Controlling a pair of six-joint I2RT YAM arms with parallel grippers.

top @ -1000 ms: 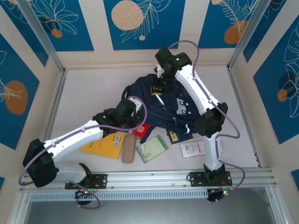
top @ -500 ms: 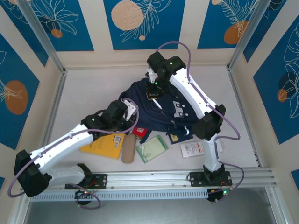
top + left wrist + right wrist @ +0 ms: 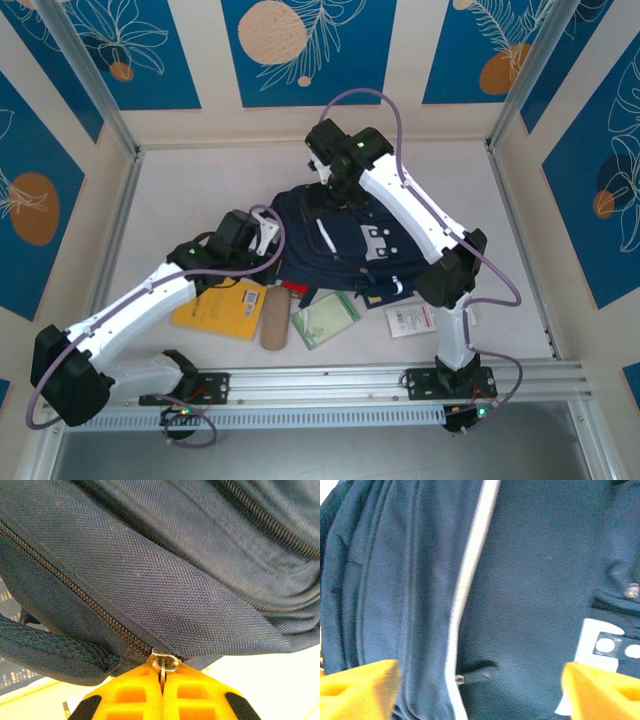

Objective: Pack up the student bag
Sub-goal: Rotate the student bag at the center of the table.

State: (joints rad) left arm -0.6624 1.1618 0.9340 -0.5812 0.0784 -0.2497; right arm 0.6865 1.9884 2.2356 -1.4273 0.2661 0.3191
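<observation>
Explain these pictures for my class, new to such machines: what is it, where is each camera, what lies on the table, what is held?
This is a robot with two white arms bolted to the near edge of a table; each ends in a two-finger gripper. The wide picture comes from a fixed camera overhead. The two close-ups come from cameras on the wrists, so the yellow blocks are each gripper's own fingers. On the table lies a dark navy student bag, and beside it a yellow book, a tan oblong case, a green packet and a white packet. The left gripper is shut on the bag's metal zipper pull. The right gripper is open above the bag's front, holding nothing.
</observation>
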